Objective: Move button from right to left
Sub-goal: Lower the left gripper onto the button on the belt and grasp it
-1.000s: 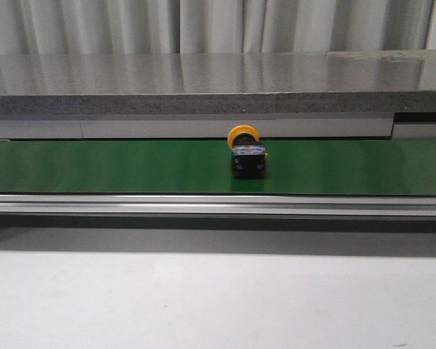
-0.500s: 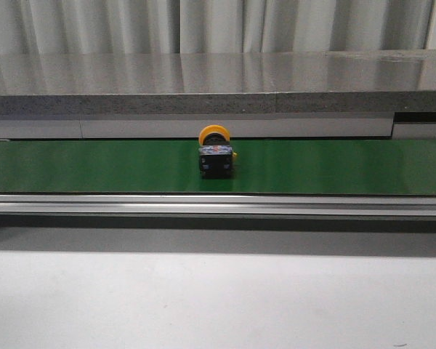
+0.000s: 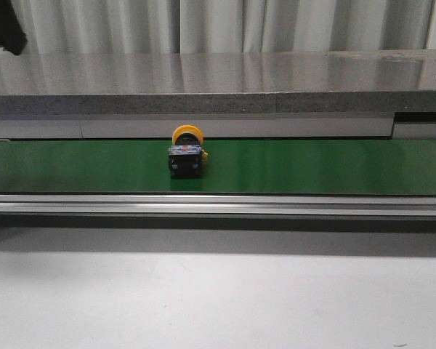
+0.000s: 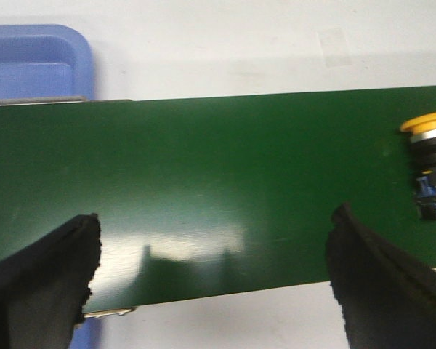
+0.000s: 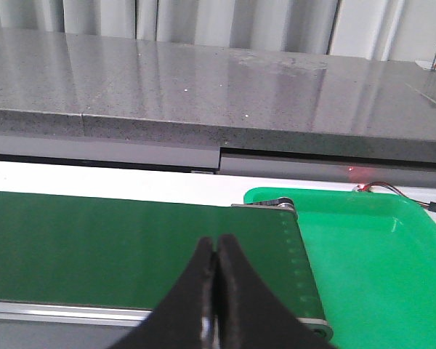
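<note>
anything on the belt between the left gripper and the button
No. In the left wrist view only bare green belt lies between the open left gripper and the button at the picture's edge.

No readable text in any view.

No letter, number, brand or sign can be made out anywhere. The button (image 3: 187, 154) shows bluish marks on its black body in the front and left wrist views, but they are too small and blurred to read as characters. The green belt (image 3: 312, 166) and the grey stone ledge (image 3: 218, 80) behind it are plain, as are the blue tray (image 4: 29, 62) in the left wrist view and the green tray (image 5: 370, 254) in the right wrist view.
</note>
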